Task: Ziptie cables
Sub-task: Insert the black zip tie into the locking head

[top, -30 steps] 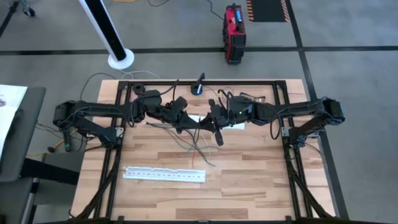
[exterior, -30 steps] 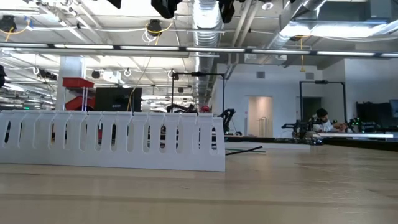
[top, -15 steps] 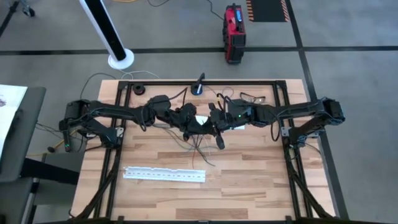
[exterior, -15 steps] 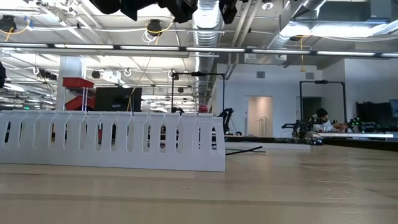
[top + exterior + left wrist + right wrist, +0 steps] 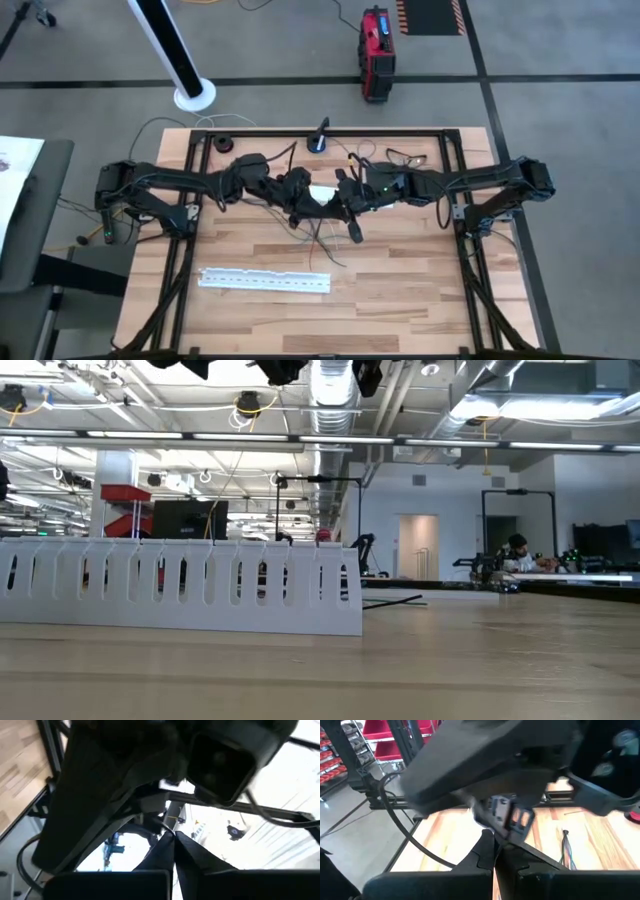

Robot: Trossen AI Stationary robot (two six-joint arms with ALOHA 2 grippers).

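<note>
Above the white perforated strip (image 5: 264, 281), toward the table's far side, I have the left gripper (image 5: 300, 205) and right gripper (image 5: 345, 203) meeting with fingers pressed together, in the air above the cables (image 5: 318, 238) that lie on the table, presumably in preparation for tying them.

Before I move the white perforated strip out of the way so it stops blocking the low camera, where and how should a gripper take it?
Probably at mid-length, from straight above. The white perforated strip lies long and flat on the table, alone in the front half, clear of both arms. Close the fingers across its narrow width; its slotted wall stands upright, giving them something to pinch.
</note>
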